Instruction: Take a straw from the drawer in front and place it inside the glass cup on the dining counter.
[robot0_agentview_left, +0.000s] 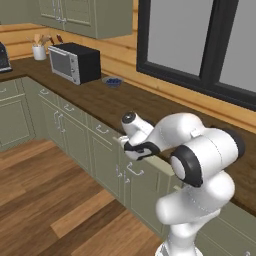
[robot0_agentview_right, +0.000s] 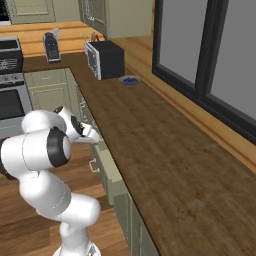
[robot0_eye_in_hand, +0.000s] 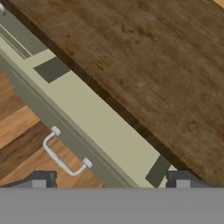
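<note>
The sage-green drawer (robot0_eye_in_hand: 87, 118) stands pulled a little way out from under the dark wood worktop (robot0_eye_in_hand: 144, 57). A narrow pale strip of its inside shows, and its curved silver handle (robot0_eye_in_hand: 65, 158) faces the floor side. My gripper (robot0_eye_in_hand: 110, 181) hovers just above the drawer's front, open wide, with nothing between its fingertips (robot0_eye_in_hand: 40, 179). From the base views the hand (robot0_agentview_left: 136, 146) sits at the worktop's edge over the drawer (robot0_agentview_right: 107, 167). The straw is hidden from me. The glass cup and the dining counter are out of view.
On the worktop at the back stand a black microwave (robot0_agentview_left: 75, 62), a small blue bowl (robot0_agentview_left: 113, 81) and a utensil jar (robot0_agentview_left: 39, 50). A stove (robot0_agentview_right: 10, 75) fills the far corner. Wood floor (robot0_agentview_left: 45, 200) lies open in front of the cabinets.
</note>
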